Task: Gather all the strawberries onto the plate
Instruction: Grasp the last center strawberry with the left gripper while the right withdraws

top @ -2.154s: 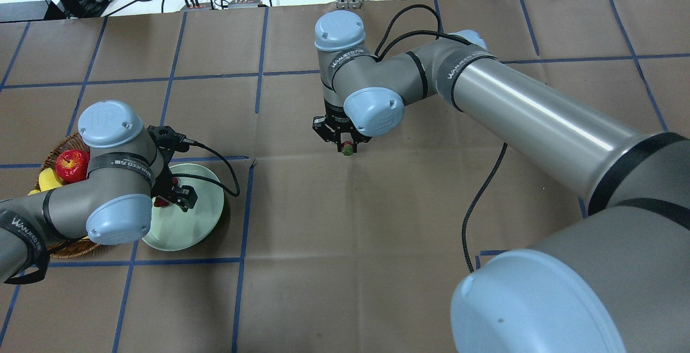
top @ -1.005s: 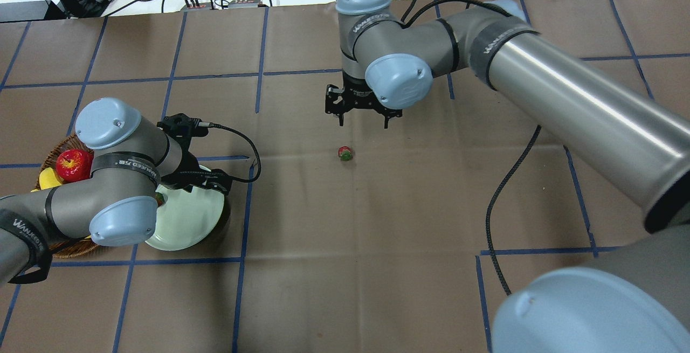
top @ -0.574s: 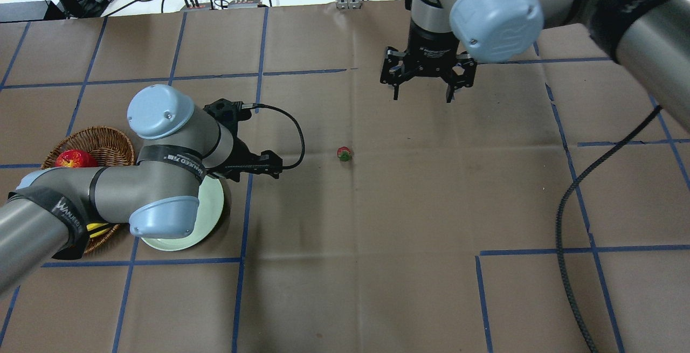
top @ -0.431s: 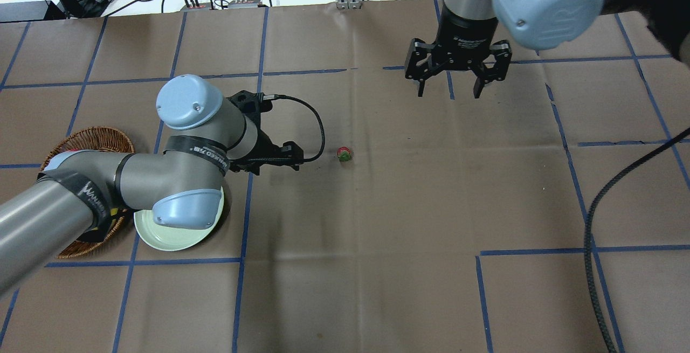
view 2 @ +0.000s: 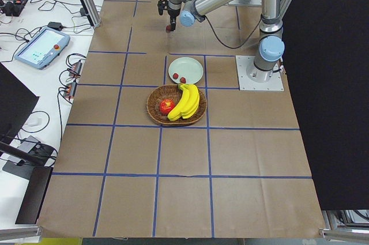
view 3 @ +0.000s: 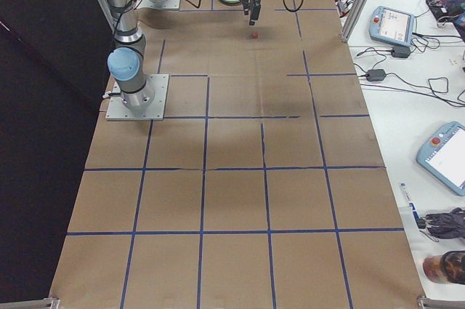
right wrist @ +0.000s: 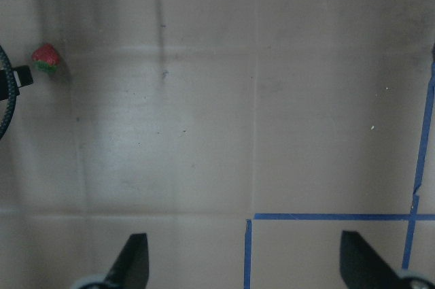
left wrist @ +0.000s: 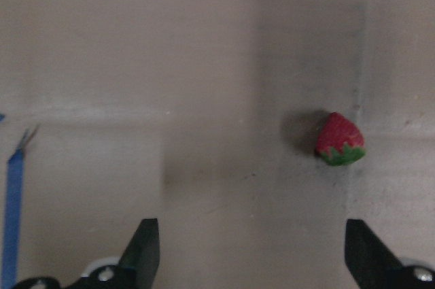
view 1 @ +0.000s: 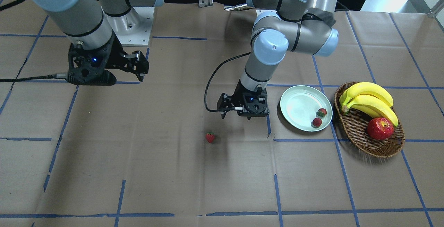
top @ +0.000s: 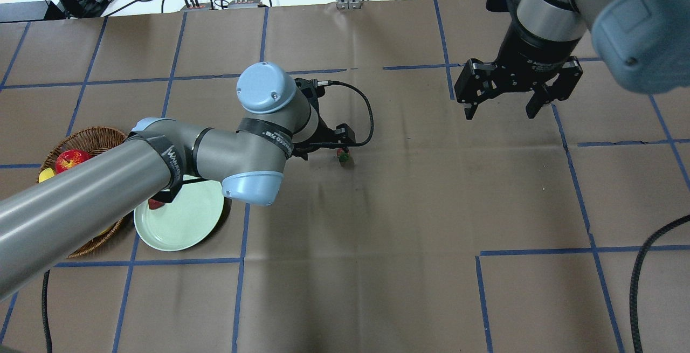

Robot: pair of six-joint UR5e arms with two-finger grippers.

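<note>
Plate [view 1: 298, 105] sits right of centre in front-facing view and holds two berries by its right rim: upper strawberry [view 1: 322, 112] and, just below it, lower strawberry [view 1: 316, 122], close together. Lone strawberry [view 1: 210, 137] lies on brown paper-covered table [view 1: 138, 157] near frame centre, well apart from plate, down and to the left of it.

Left gripper [view 1: 244, 113] hangs over table btwn plate's left rim and lone strawberry, fingers spread wide w/ nothing held. In its wrist cam the berry is right of centre, above the right fingertip [left wrist: 363, 255], green top pointing down-frame; neither finger touches it. In overhead view the gripper is at frame centre, right beside the berry.

Right gripper [top: 499, 111] is at upper right of overhead frame, off the table, also spread wide and empty. Its wrist cam shows paper w/ blue tape lines, lone strawberry small at far upper left.

Wicker basket [view 1: 360, 133], just beside plate at right edge of front view, holds bananas [view 1: 369, 97] and apple [view 1: 380, 128].
</note>
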